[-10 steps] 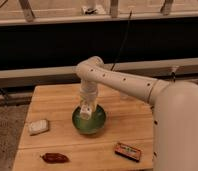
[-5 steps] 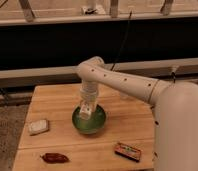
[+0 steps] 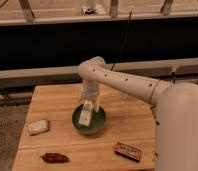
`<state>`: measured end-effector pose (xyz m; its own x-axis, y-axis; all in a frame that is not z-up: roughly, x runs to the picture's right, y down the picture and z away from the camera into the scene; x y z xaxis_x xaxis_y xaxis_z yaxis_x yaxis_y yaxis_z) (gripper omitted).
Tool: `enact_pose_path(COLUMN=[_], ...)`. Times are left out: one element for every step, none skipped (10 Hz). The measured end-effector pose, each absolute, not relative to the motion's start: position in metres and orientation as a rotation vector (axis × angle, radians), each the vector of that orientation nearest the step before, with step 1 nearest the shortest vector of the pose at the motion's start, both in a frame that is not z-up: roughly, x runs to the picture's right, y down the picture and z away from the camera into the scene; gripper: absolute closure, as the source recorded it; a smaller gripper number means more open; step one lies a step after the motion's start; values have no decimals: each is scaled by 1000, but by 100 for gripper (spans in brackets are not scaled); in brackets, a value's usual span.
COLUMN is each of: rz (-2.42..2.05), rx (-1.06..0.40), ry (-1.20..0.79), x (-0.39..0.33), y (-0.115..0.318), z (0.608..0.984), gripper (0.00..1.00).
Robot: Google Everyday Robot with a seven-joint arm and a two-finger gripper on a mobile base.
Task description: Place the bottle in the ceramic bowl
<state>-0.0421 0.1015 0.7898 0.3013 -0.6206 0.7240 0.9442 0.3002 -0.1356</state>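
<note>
Opening of the fingers noted since the earlier frames. The gripper [image 3: 87, 107] hangs directly over the ceramic bowl [image 3: 89, 120], the bottle [image 3: 85, 116] within the bowl; the fingers are open. Withdrawal judged outstanding.

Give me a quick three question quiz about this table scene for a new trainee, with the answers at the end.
1. True or false: the hand is over the ceramic bowl.
2. Which lies nearest the table's front edge on the left: A) the dark red item, B) the pale flat packet, C) the bowl?
3. Fill in: the bottle sits at the ______, just under the hand.

Key: 1. True. 2. A. 3. Bowl; the bottle has been let go. The small box lies at the front right.
</note>
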Motion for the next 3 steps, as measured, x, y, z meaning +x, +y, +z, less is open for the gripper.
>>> enact_pose_path(rz=[-1128,-1126,-1123], rx=[-622,-622,-622], ry=[-620,-620,-620], x=[-41,-40,-40], y=[101,102,102], z=[790,790,790], gripper=[33,37,42])
